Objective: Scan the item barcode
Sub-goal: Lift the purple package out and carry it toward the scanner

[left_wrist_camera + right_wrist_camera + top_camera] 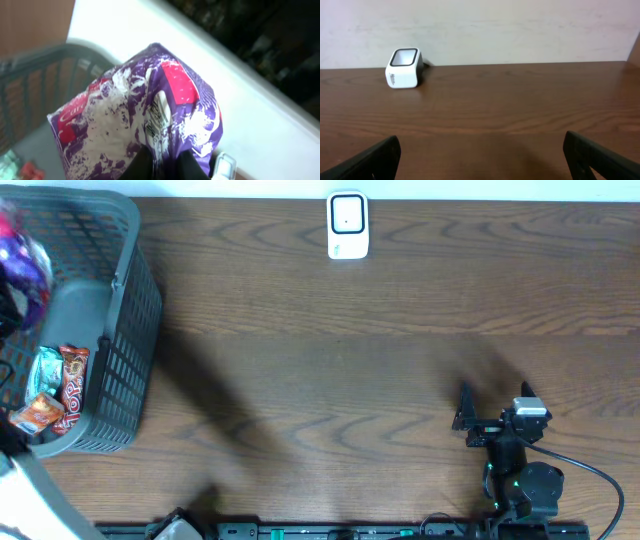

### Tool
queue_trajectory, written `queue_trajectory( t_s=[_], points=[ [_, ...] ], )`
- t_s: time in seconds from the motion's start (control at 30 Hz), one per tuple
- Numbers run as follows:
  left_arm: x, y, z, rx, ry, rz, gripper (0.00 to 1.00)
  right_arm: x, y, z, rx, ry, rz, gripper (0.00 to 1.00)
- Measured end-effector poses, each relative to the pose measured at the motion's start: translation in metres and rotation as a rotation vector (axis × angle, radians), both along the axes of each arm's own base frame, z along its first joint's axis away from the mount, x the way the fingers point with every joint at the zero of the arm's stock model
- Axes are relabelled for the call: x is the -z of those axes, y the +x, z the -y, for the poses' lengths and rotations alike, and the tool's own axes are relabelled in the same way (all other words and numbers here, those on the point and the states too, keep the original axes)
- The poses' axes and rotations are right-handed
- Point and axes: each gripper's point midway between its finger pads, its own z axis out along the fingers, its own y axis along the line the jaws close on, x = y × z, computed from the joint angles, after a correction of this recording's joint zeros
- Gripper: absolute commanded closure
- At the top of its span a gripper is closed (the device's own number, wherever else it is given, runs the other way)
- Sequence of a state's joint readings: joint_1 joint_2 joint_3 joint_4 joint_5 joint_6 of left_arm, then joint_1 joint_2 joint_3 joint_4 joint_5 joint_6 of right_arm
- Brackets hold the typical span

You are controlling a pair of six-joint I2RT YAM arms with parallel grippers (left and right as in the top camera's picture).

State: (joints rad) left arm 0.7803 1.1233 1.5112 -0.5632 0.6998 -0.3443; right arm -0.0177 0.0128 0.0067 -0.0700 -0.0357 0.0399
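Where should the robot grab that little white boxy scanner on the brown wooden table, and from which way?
Probably its two flat side walls, coming straight down from above. The small white box-shaped scanner stands upright and alone on the brown wooden table, with bare wood on both sides for the fingers. Keep off its dark-rimmed top window.

Robot lab bench set up as a mock shop checkout. Clues: white barcode scanner stands ahead & to the left of the right gripper, well apart from it, near the far table edge by a plain white wall. Grey plastic shopping basket sits below & left of the left gripper, w/ retail snack packs inside. Purple snack bag between that gripper's fingers = shop goods. Wood-grain table. Mounting rail & cable behind the right gripper = lab rig.
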Motion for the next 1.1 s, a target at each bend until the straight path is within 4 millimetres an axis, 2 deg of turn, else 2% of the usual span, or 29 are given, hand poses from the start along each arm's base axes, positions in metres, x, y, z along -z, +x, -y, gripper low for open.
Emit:
queue_trajectory(
  t_s=[0.1,0.2,0.3,0.47,0.6,0.77,1.0,1.1],
  points=[
    [-0.042,-0.017,0.033,0.05,0.023,0.132,0.93,0.0,0.0,0.0,0.0,0.0,0.0,0.01],
    [-0.065,-0.024,0.082,0.21,0.021,0.202,0.93,0.0,0.0,0.0,0.0,0.0,0.0,0.01],
    [-0.064,-0.019,0.126,0.389,-0.025,0.197,0.93,0.0,0.0,0.0,0.0,0.0,0.0,0.01],
    [-0.041,0.01,0.192,0.673,-0.08,0.12,0.93,0.0,0.0,0.0,0.0,0.0,0.0,0.01],
    [-0.007,0.035,0.251,0.861,-0.086,0.025,0.93,0.0,0.0,0.0,0.001,0.0,0.0,0.01],
    [0.056,0.072,0.313,0.926,-0.018,-0.14,0.93,0.0,0.0,0.0,0.001,0.0,0.0,0.01],
    [0.171,0.123,0.374,0.834,0.16,-0.389,0.93,0.0,0.0,0.0,0.002,0.0,0.0,0.01],
    [0.204,0.141,0.393,0.792,0.227,-0.413,0.85,0.0,0.0,0.0,0.002,0.0,0.0,0.01]
  ],
)
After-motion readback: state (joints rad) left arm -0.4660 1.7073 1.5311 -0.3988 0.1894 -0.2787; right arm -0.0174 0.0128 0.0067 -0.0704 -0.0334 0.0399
